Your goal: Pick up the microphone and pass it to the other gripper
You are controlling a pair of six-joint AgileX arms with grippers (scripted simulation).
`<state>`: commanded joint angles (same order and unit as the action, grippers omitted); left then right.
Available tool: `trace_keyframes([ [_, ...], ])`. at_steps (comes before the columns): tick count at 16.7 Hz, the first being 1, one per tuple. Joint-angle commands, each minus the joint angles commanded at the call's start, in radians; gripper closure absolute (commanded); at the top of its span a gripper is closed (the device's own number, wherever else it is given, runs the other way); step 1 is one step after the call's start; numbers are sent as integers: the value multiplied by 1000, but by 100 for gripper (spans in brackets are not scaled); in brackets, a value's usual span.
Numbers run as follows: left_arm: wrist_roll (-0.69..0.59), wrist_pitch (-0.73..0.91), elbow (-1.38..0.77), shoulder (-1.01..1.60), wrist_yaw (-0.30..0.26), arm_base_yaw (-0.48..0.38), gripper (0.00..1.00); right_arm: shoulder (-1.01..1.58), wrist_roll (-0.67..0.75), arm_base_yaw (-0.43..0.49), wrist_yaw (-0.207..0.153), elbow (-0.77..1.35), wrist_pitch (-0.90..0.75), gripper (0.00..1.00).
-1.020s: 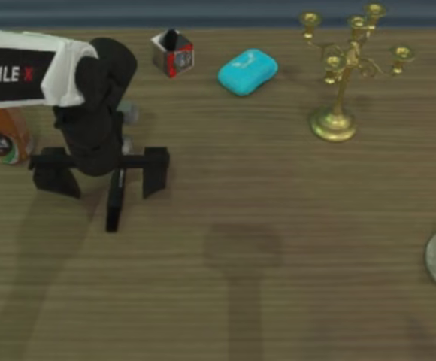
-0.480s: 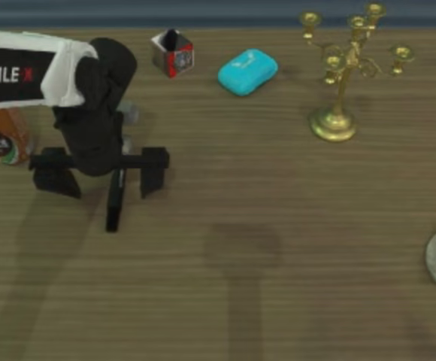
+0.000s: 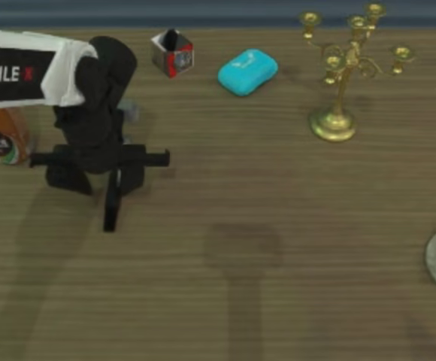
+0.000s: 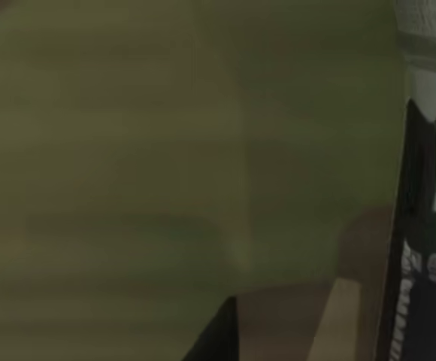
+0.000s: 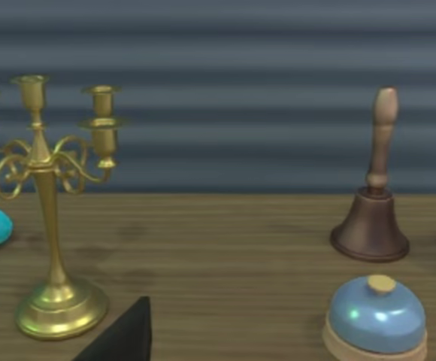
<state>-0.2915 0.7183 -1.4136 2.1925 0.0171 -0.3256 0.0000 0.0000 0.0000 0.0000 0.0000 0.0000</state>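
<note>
Top view: left gripper (image 3: 105, 174) fingers closing on the microphone (image 3: 113, 199); orange bottle (image 3: 4, 135) beside them, candle holder (image 3: 346, 71) far off.

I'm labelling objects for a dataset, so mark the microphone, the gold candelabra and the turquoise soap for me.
microphone (image 3: 112, 204): top view, on the black handle below the left gripper.
gold candelabra (image 3: 333, 123): top view, on its round base.
turquoise soap (image 3: 247, 71): top view, on the middle of its upper face.

Gold candelabra (image 3: 343, 68) — turquoise soap (image 3: 247, 71) — black-handled microphone (image 3: 113, 201), brown wood-grain table (image 3: 278, 226)
</note>
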Motion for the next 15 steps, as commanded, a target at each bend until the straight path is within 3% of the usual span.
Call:
trace_keyframes([
  [10,14,19,-19,-54,16,0,100,0,0,0,0,0,0,0],
  [15,47,-140,15,-82,-47,3,100,0,0,0,0,0,0,0],
])
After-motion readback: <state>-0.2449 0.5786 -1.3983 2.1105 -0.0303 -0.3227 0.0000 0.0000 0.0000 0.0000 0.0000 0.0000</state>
